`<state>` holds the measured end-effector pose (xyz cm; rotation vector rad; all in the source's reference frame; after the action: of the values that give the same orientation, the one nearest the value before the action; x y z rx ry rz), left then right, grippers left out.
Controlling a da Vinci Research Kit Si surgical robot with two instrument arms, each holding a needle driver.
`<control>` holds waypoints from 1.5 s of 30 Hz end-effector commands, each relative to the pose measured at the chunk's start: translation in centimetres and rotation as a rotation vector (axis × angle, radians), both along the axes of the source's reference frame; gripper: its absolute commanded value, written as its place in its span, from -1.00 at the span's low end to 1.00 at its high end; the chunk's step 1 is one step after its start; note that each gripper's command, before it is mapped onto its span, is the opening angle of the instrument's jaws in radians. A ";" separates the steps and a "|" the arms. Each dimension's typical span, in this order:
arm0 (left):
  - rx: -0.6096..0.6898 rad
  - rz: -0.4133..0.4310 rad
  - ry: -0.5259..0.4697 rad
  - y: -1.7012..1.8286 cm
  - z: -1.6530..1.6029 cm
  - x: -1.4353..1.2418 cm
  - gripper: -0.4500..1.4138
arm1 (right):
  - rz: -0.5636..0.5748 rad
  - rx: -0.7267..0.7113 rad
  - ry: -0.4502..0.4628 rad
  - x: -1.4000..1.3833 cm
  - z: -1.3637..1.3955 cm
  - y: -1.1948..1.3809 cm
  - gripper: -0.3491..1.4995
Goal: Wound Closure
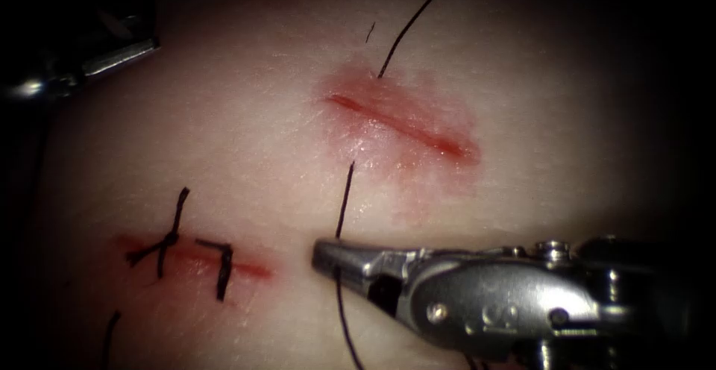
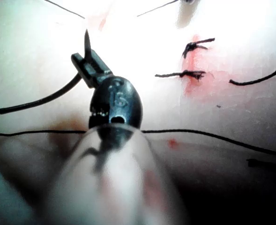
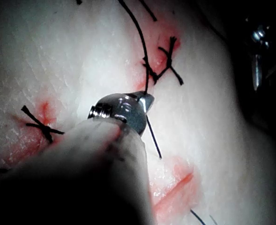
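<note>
While right hand [image 1: 322, 256] grips thread [image 1: 344, 200] just below open cut [image 1: 403, 124], left hand [image 1: 119, 57] far up-left of cut, shut on needle near its tip.

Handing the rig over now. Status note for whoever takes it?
Left claw: shut on needle, apparently near its tip; needle is out of the tissue.
Right claw: shut on thread just below the open cut.
Done: lower-left cut has two stitches; thread enters above the open cut and exits below it.
Left: open cut not tied yet.
</note>
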<state>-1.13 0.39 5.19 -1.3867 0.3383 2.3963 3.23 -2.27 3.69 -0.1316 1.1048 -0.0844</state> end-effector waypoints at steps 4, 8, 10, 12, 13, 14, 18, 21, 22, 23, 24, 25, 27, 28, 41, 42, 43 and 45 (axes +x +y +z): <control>0.000 0.001 -0.002 -0.01 0.06 -0.05 -1.00 | -0.043 0.010 0.017 0.15 -0.16 -0.17 -1.00; -0.001 0.001 -0.002 -0.01 0.06 -0.05 -1.00 | -0.092 0.021 0.024 0.20 -0.31 -0.36 -1.00; -0.001 0.001 -0.002 -0.01 0.06 -0.05 -1.00 | -0.134 0.030 0.032 0.24 -0.42 -0.49 -1.00; -0.001 0.001 -0.002 -0.01 0.06 -0.05 -1.00 | -0.140 0.030 0.033 0.25 -0.46 -0.53 -1.00; -0.001 0.001 -0.002 -0.01 0.06 -0.05 -1.00 | -0.153 0.029 0.040 0.27 -0.52 -0.61 -1.00; -0.001 0.001 -0.002 -0.01 0.06 -0.05 -1.00 | -0.159 0.029 0.045 0.27 -0.55 -0.64 -1.00; -0.001 0.001 -0.002 -0.01 0.06 -0.05 -1.00 | -0.181 0.031 0.048 0.27 -0.64 -0.74 -1.00; -0.001 0.001 -0.002 -0.01 0.06 -0.05 -1.00 | -0.204 0.036 0.053 0.27 -0.68 -0.80 -1.00; -0.001 0.001 -0.002 -0.01 0.06 -0.05 -1.00 | -0.231 0.040 0.066 0.26 -0.73 -0.87 -1.00; -0.001 0.001 -0.002 -0.01 0.06 -0.05 -1.00 | -0.231 0.040 0.066 0.26 -0.73 -0.87 -1.00; -0.001 0.001 -0.002 -0.01 0.06 -0.04 -1.00 | -0.247 0.039 0.078 0.26 -0.78 -0.93 -1.00; -0.001 0.001 -0.002 -0.01 0.06 -0.04 -1.00 | -0.247 0.039 0.078 0.26 -0.78 -0.93 -1.00; -0.001 0.001 -0.002 -0.01 0.06 -0.04 -1.00 | -0.268 0.039 0.096 0.27 -0.83 -0.98 -1.00; -0.001 0.001 -0.002 -0.01 0.06 -0.04 -1.00 | -0.281 0.034 0.106 0.27 -0.85 -1.00 -1.00; -0.001 0.001 -0.002 -0.01 0.06 -0.04 -1.00 | -0.001 -0.006 0.177 -0.05 -0.90 0.11 0.96; -0.001 0.001 -0.002 -0.01 0.06 -0.04 -1.00 | -0.001 -0.006 0.177 -0.05 -0.90 0.11 0.96; -0.001 0.001 -0.002 -0.01 0.06 -0.04 -1.00 | 0.009 -0.022 0.167 -0.07 -0.88 0.19 0.96; -0.001 0.002 -0.003 -0.02 0.06 -0.04 -1.00 | 0.023 -0.052 0.137 -0.14 -0.80 0.33 0.98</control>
<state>-1.12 0.39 5.19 -1.3892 0.3371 2.3963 3.01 -2.00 2.85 -0.1979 1.2355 -0.0828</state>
